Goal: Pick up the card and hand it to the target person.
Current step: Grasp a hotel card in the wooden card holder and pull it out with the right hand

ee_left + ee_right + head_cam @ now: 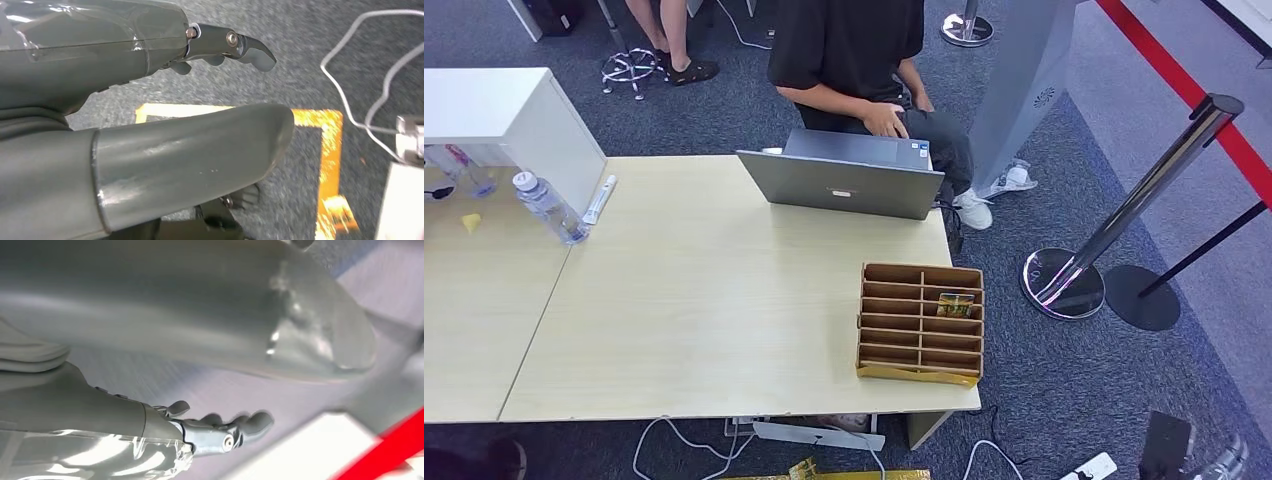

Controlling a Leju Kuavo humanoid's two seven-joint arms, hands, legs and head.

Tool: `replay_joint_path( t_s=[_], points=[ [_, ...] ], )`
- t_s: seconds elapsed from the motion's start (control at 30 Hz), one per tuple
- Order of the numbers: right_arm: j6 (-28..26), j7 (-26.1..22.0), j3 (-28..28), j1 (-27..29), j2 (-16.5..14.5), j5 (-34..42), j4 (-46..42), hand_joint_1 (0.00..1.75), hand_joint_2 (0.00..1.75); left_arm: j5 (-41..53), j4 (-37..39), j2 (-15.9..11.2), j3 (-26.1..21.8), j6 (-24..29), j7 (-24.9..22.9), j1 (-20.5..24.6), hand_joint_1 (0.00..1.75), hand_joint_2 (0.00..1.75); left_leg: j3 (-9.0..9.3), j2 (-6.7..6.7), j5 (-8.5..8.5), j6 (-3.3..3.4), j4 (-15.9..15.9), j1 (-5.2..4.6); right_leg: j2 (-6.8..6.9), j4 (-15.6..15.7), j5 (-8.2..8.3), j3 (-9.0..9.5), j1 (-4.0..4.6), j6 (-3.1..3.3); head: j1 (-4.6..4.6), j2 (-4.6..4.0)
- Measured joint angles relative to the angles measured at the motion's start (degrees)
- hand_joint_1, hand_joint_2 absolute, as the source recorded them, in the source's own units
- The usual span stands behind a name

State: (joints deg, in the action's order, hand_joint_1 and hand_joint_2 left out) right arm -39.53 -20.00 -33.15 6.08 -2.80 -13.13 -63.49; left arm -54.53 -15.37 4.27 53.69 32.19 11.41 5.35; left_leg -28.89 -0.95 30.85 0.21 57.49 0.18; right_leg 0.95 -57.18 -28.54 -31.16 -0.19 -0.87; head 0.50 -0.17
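Light wood table (694, 300) spans the head view, a seam splitting off its left section; person (854, 50) in black top seated at the far edge, one hand at the open grey laptop (849, 180) which sits on the far edge right of centre; white cabinet (514, 115) stands at the far left corner; brown cardboard organizer (921, 322) with rows of slots sits at the near right corner, its front a little back from the near edge; card (955, 304), yellowish-green, stands in a right-column slot of the organizer, second row from the far side as far as I can tell; clear water bottle (549, 207) lies tilted near the cabinet, close to the seam; white marker-like tube (600, 198) just beside the bottle, toward the far edge; small yellow item (470, 222) on the left section; chrome stanchion (1124, 215) with red belt on the carpet right of the table.

Left hand (210, 100) hangs over grey carpet with a yellow tape outline (325, 150) and white cables; thumb and fingers apart, holding nothing.

Right hand (220, 390) blurred; thumb well apart from the lightly curled fingers (250, 422), nothing in it.
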Motion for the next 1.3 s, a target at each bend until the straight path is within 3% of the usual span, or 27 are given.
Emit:
replay_joint_path(
  t_s=[0.03,0.1,0.53,0.67,0.83,1.0,1.3],
  points=[
    [0.0,0.5,0.3,0.8,-0.4,5.7,-2.6,0.0,0.0,0.0,0.0,0.0,0.1,-0.3,0.0,0.2,0.0,0.0,0.05,0.17,0.05,-0.05,0.0,0.0,-0.17,0.0,0.01,0.01,0.0,0.01,-0.01,0.0],
    [0.1,1.1,0.9,2.2,-0.7,10.1,-6.7,0.0,0.0,0.0,0.0,-0.1,0.1,-0.6,0.0,0.4,0.0,0.0,0.1,0.31,0.08,-0.07,0.0,-0.01,-0.31,0.0,0.03,0.01,-0.01,0.01,0.01,0.0],
    [0.1,4.1,4.4,5.4,-2.5,1.5,-24.0,0.0,0.0,0.0,0.0,-0.5,0.9,-1.0,-0.3,0.5,0.0,0.0,0.27,0.45,0.05,-0.04,0.0,-0.03,-0.52,0.0,0.12,-0.01,-0.02,-0.08,0.03,0.0],
    [0.1,4.4,4.6,6.1,-2.9,-0.5,-26.2,0.0,1.75,0.0,0.0,-0.6,1.1,-1.0,-0.3,0.5,0.0,0.0,0.26,0.46,0.06,-0.04,0.0,-0.03,-0.53,0.0,0.12,-0.01,-0.02,-0.08,0.03,0.0],
    [0.1,7.8,6.9,7.1,-2.7,-6.3,-28.4,0.0,1.75,-0.3,0.0,-0.7,1.1,-1.0,-0.2,0.5,0.0,0.0,0.18,0.47,0.06,-0.04,0.0,-0.04,-0.54,0.0,0.12,0.0,-0.03,-0.08,0.03,0.0],
    [0.1,14.6,12.6,8.4,-0.1,-15.8,-31.7,0.0,1.75,-0.7,0.0,-0.9,1.1,-1.1,-0.2,0.6,0.0,0.0,0.14,0.47,0.06,-0.04,0.0,-0.04,-0.53,0.0,0.12,0.01,-0.03,-0.08,0.04,0.0],
    [0.1,34.6,27.2,9.1,8.9,-38.8,-38.5,0.0,1.75,-1.2,0.0,-1.0,1.1,-1.2,-0.2,0.7,0.0,0.0,0.12,0.46,0.06,-0.04,0.0,-0.03,-0.52,0.0,0.12,-0.01,-0.03,-0.08,0.03,0.0]
  ],
)
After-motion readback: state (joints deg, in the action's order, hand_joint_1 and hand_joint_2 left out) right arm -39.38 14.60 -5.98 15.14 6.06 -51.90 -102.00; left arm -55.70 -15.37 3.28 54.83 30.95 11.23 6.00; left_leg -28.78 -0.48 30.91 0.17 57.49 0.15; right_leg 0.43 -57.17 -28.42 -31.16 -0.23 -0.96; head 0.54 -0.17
